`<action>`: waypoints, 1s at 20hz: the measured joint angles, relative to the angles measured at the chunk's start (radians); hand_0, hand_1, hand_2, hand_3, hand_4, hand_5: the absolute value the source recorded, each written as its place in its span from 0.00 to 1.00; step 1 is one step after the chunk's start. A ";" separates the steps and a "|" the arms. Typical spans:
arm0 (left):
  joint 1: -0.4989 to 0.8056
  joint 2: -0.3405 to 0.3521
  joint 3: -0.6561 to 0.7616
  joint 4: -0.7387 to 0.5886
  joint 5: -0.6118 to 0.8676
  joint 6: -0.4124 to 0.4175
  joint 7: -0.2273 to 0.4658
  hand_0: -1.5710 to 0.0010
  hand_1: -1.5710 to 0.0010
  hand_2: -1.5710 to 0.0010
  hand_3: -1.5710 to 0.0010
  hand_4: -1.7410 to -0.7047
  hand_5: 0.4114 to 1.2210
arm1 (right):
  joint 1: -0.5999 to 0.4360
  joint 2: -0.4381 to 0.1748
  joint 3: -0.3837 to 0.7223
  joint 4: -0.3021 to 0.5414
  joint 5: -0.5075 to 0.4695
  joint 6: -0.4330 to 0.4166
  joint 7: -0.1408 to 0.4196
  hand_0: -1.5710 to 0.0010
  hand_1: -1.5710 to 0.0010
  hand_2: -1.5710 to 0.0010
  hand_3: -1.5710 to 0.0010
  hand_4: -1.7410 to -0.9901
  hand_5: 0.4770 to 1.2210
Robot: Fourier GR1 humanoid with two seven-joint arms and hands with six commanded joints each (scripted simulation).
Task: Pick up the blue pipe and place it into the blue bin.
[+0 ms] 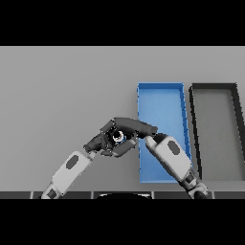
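So the pipe is barely visible here, just a bit of pale blue and a dark round end poking out between the two hands, sitting just left of the blue bin. The end looks like it's facing the camera, so its long axis seems to point up or toward the head, but honestly that can't be called for sure with this little showing.

The right hand comes in across the bin's lower half and reaches left past the bin's left wall, its fingers curled over the pipe from above. The left hand is tucked in from the lower left, touching or nearly touching the same spot, fingers bent too. Whether it's actually gripping the pipe or just crowding it, can't tell.

What the next move hangs on: the bin is right beside the pipe, to the right, and the right arm already lies over it. So the carry is short, mostly a sideways shift over the left wall.

Table is plain grey and flat. A black bin sits just right of the blue one, apart from it.
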State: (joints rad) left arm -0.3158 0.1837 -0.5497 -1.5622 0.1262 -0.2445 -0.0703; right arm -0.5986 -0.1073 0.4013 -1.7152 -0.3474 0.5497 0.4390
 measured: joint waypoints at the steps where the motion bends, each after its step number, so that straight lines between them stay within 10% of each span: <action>1: 0.018 0.001 0.001 -0.014 0.024 -0.008 -0.013 0.18 0.18 0.19 0.66 0.04 0.98 | 0.008 0.009 -0.002 0.009 0.002 -0.005 -0.012 0.18 0.18 0.18 0.24 0.35 0.45; 9: -0.004 0.010 -0.012 -0.002 0.022 -0.010 -0.019 0.05 0.14 0.03 0.68 0.01 1.00 | 0.051 0.037 -0.002 -0.038 0.117 0.010 -0.083 0.03 0.03 0.03 0.04 0.36 0.91; 11: -0.013 0.018 -0.021 0.005 0.012 -0.013 -0.035 0.10 0.24 0.21 0.67 0.19 1.00 | 0.059 0.059 -0.019 -0.037 0.091 0.028 -0.069 0.02 0.02 0.02 0.03 0.35 0.94; 16: -0.022 0.043 -0.024 0.011 -0.029 -0.085 -0.016 0.68 0.74 0.73 0.89 0.61 0.95 | 0.087 0.087 -0.029 -0.069 0.120 0.056 -0.069 0.01 0.01 0.01 0.01 0.34 0.98; 20: -0.025 0.032 -0.006 0.021 -0.095 -0.090 -0.019 0.87 0.89 0.89 0.96 0.80 0.60 | 0.096 0.110 -0.048 -0.075 0.123 0.067 -0.065 0.00 0.00 0.00 0.00 0.34 0.99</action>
State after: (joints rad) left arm -0.3403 0.2159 -0.5559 -1.5410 0.0313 -0.3348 -0.0888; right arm -0.5024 0.0029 0.3531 -1.7897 -0.2241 0.6163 0.3740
